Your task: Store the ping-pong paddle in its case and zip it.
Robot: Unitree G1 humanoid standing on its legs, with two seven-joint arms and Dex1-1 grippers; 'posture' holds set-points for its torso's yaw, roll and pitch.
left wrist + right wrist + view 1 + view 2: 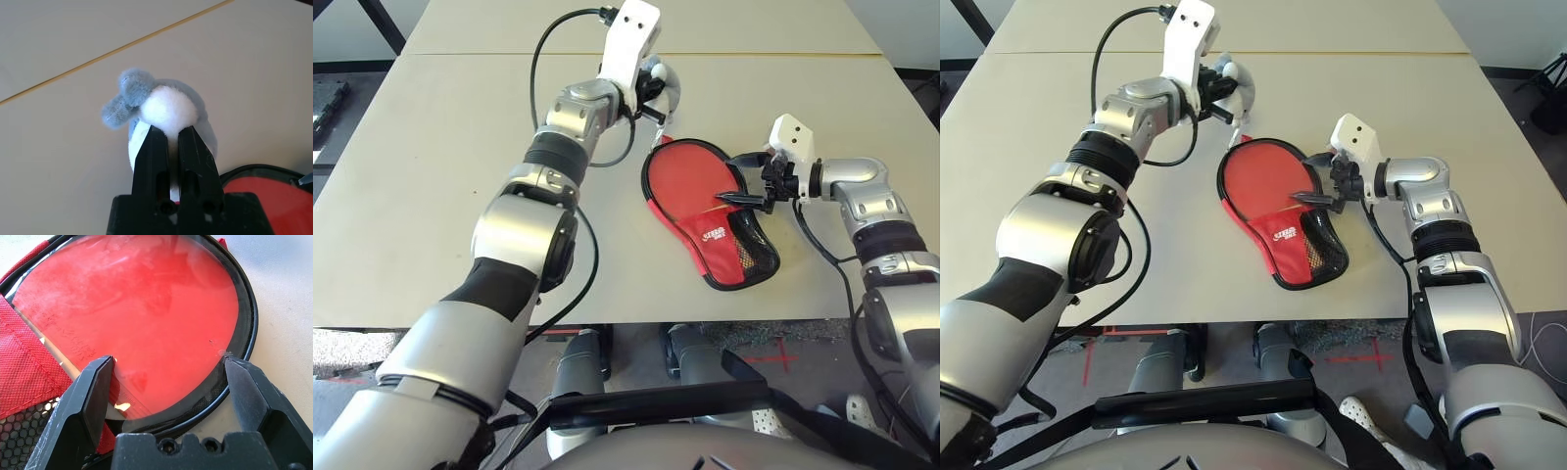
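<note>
Silver forearms with black joint bands, white wrist camera housings, looped black cables. Left gripper (172,147) and right gripper (168,377): black fingers, hex screws at base.

Glossy rubber paddle face (132,308), woven cloth case (705,250), fuzzy plush ball (166,110)

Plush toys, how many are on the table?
1. The plush toy sits just beyond the round end of the case, pinched by the left gripper. None else visible.
</note>
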